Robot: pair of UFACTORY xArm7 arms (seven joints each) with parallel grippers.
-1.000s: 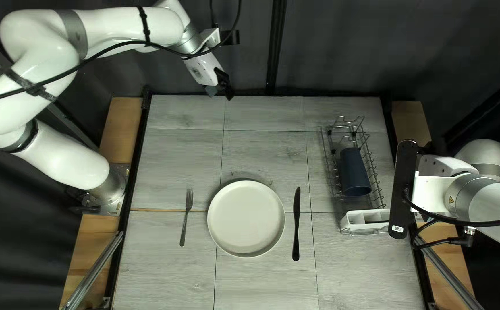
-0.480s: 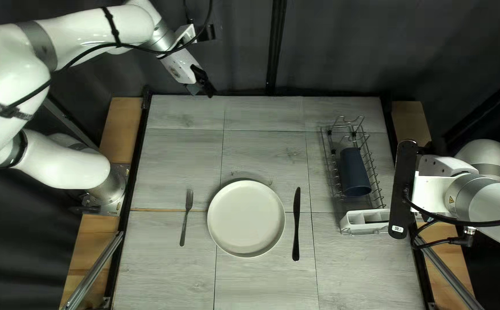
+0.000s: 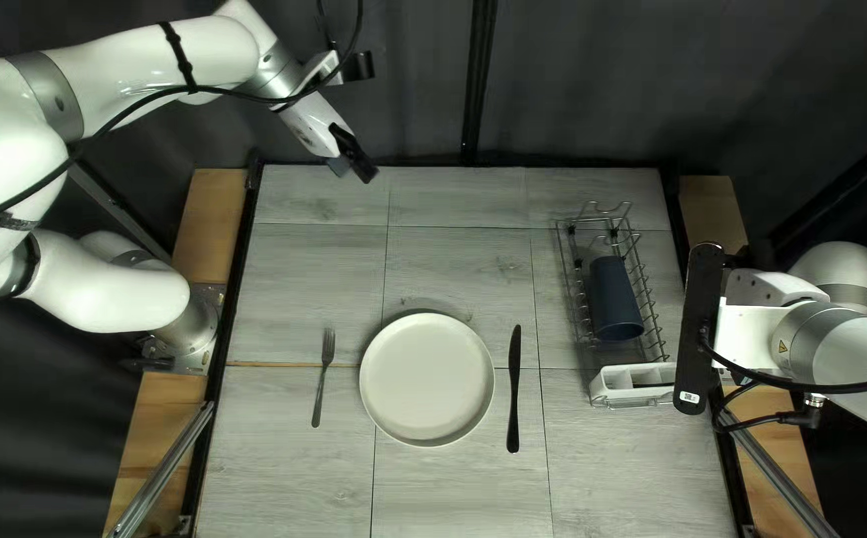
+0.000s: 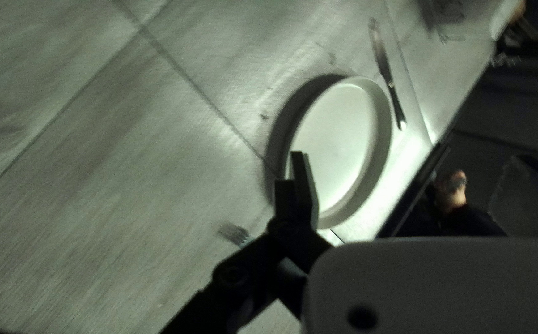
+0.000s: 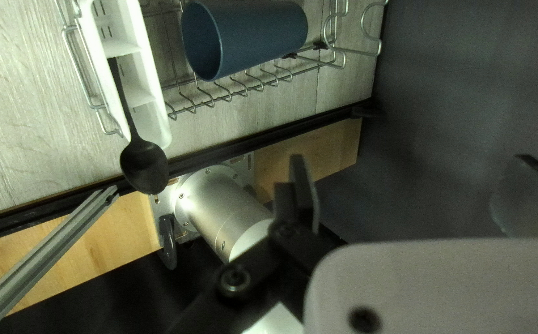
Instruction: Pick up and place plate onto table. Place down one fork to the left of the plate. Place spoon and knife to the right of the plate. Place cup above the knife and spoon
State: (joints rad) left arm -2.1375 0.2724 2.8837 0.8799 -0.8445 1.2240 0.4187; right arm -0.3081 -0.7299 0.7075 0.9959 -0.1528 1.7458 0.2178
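A white plate [image 3: 426, 377] lies on the table toward the near edge, with a fork [image 3: 322, 377] to its left and a black knife [image 3: 514, 388] to its right. A dark blue cup [image 3: 615, 299] lies on its side in the wire rack [image 3: 581, 299]. In the right wrist view a black spoon [image 5: 143, 164] sticks out of the white cutlery caddy [image 5: 116, 60] beside the cup [image 5: 245, 32]. My left gripper [image 3: 355, 161] hangs open and empty, raised over the far edge; its wrist view looks down on the plate [image 4: 338, 144]. My right gripper [image 3: 702, 329] is open and empty beside the rack.
The rack and its caddy [image 3: 631, 383] stand at the right of the table, close to my right arm. Wooden strips and metal rails border the table on both sides. A dark curtain hangs behind the far edge.
My left gripper has swung left along the far edge and risen slightly. The right arm and all tableware have stayed still.
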